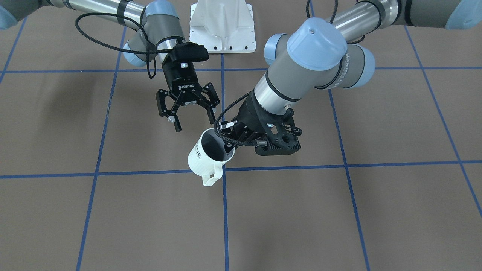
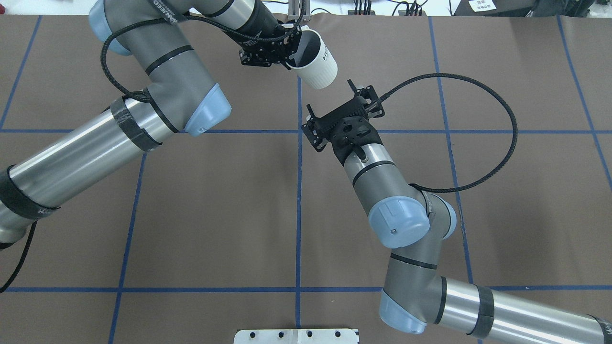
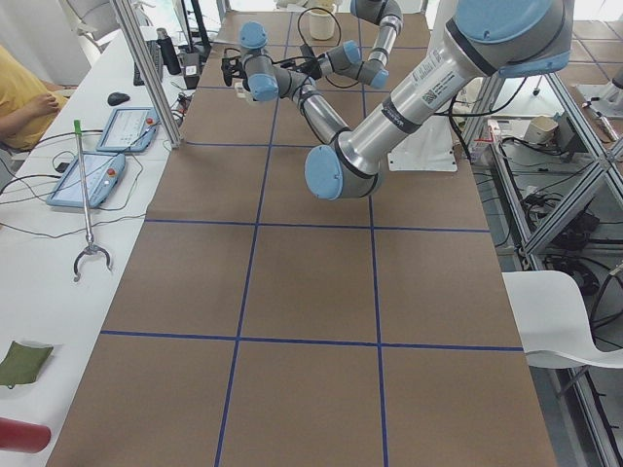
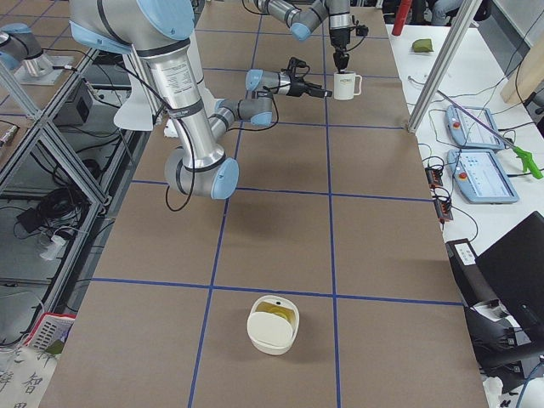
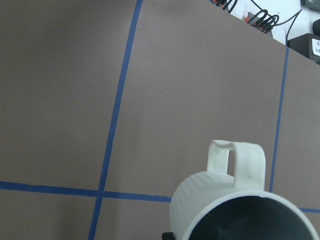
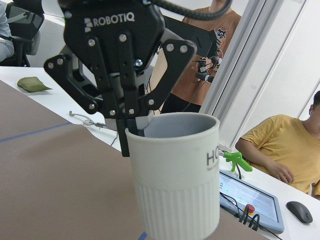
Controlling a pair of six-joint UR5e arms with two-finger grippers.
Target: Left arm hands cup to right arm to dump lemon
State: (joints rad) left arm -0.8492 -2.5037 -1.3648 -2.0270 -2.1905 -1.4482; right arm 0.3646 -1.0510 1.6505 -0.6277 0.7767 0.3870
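Note:
The white ribbed cup [image 1: 209,156] with black "HOME" lettering hangs tilted in the air, handle turned away from the robot. My left gripper [image 1: 228,145] is shut on its rim, one finger inside and one outside, as the right wrist view [image 6: 131,132] shows. The cup also shows in the overhead view [image 2: 315,62], the left wrist view [image 5: 220,200], the right wrist view [image 6: 175,175] and the exterior right view [image 4: 344,85]. My right gripper [image 1: 194,123] is open and empty, a short way from the cup on the robot's side. No lemon shows in the cup's dark inside.
A white mount plate [image 1: 222,26] sits at the robot's base. A white bowl [image 4: 272,323] with something yellow-green in it stands at the table's right end. Tablets [image 3: 92,180] and seated operators [image 6: 280,150] are beyond the far edge, by a metal post [image 4: 442,64].

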